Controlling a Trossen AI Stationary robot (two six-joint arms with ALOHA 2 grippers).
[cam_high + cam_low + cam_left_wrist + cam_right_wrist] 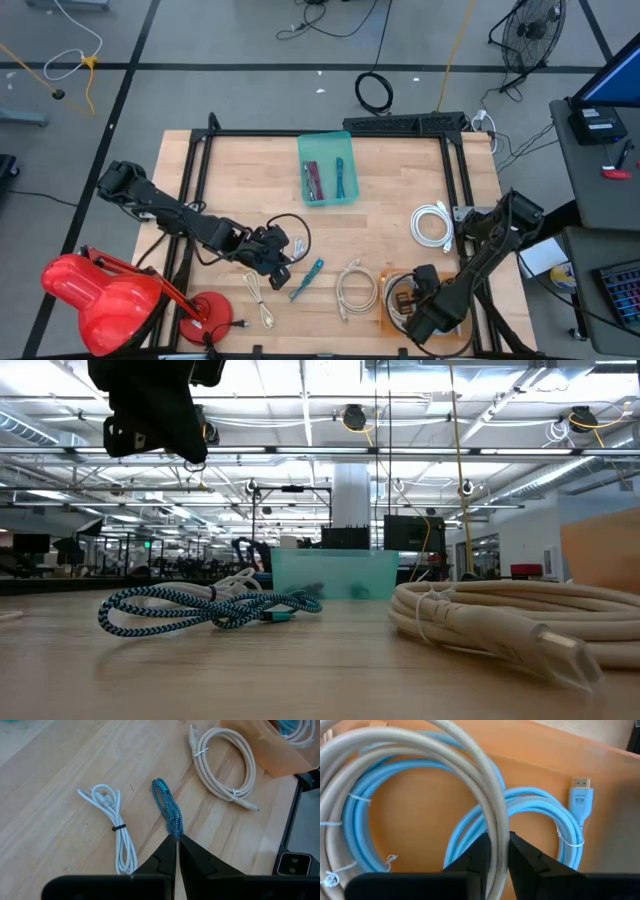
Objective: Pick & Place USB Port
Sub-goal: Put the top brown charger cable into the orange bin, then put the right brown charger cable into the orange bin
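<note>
Three cables already lie in the teal bin (pixel 327 170) at the upper centre of the high view, one grey, one reddish, one teal, so part of the sorting looks done; several more are still on the table (pixel 400 170).

At the lower left of that view, a small white cable (pixel 259 300) lies loose and untouched on the wood. Just right of it sits the left gripper (pixel 277 262), and the left wrist view shows its fingers (pixel 167 852) closed and empty, with the teal braided cable (pixel 168 810) lying beyond them on the table. In the low view this cable looks to rest on the wood, so I judge the grasp, the lift and the carry to the bin still to come.

Right of centre, a beige cable (pixel 355 288) lies coiled and untouched, and farther right, higher in the frame, a white coil (pixel 432 224) also waits.

At the lower right, the right gripper (pixel 428 300) is down in the orange tray (pixel 386 300). Its wrist view shows the fingers (pixel 481 852) pinched round a thick grey-white cable (pixel 470 755), with a light blue cable (pixel 555 820) coiled beneath; that one is gripped but not yet moved.
</note>
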